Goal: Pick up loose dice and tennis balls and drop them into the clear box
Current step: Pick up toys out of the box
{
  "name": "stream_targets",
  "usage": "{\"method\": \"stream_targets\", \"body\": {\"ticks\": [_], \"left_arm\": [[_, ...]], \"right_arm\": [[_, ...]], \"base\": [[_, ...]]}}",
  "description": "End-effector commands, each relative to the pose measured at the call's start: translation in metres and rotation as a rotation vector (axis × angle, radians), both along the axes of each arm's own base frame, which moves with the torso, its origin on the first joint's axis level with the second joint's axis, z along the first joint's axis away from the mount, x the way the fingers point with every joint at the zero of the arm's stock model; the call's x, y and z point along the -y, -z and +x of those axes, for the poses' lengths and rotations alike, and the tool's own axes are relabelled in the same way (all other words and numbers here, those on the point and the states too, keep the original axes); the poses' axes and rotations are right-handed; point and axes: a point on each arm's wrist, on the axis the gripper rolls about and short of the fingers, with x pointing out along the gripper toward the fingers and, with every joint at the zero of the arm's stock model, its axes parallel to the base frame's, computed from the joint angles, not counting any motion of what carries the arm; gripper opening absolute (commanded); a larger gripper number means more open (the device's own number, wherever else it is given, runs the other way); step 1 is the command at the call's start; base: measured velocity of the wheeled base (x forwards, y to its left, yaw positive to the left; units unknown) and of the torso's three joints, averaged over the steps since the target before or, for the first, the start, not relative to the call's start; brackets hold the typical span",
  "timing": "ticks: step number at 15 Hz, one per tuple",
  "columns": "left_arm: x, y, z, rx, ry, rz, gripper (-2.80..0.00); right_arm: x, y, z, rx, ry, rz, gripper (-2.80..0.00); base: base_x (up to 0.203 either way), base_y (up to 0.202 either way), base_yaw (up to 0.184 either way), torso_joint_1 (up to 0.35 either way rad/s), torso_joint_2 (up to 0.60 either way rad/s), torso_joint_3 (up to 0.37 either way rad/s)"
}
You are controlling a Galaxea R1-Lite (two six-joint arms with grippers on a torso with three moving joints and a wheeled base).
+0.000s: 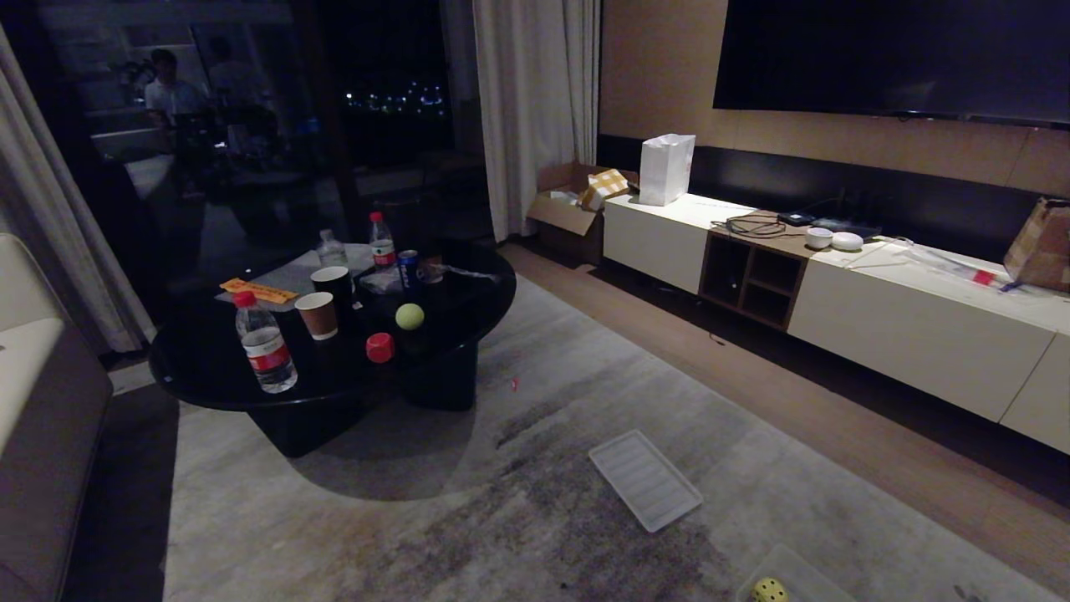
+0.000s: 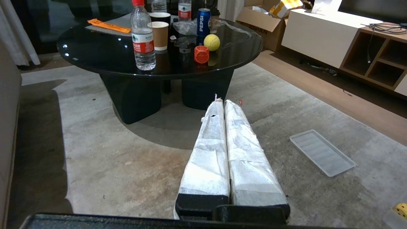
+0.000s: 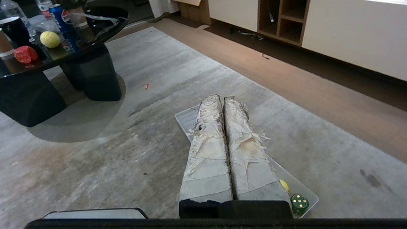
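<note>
Clear box (image 1: 794, 568) cut off by head view's lower edge; right gripper (image 3: 222, 98) hides most of its contents.

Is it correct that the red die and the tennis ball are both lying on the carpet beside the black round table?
Not quite. The red die and the tennis ball are side by side on top of the black round table, near its edge, not on the carpet. The left wrist view shows this most plainly, and the head view agrees.

Head high, wide; wrists low, likely forward; share table (image 1: 334, 368).
</note>
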Motion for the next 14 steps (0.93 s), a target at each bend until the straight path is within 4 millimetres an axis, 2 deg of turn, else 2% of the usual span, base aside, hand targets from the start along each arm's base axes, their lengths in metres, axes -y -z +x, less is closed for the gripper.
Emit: {"method": "stream_targets", "body": {"ticks": [1,4,14], "left_arm": [[0.0000,0.0004,0.0002,-0.004,0.000,-0.001,-2.80],[0.0000,0.0004,0.0002,-0.003,-0.001,-0.001,-2.80],[0.0000,0.0004,0.0002,-0.004,-0.001,-0.003,-2.80]], "right_arm": [[0.0000,0.0002,0.0001,-0.003,0.000,0.001,-2.80],[0.0000,0.0002,0.0001,-0.003,0.000,0.001,-2.80],[0.0000,0.0002,0.0001,-0.003,0.000,0.001,-2.80]], "base": [[0.000,0.000,0.000,0.000,0.00,0.000],[-0.002,0.000,0.063,0.001,0.00,-0.001],[0.000,-0.008,0.162,0.003,0.00,0.003]]}}
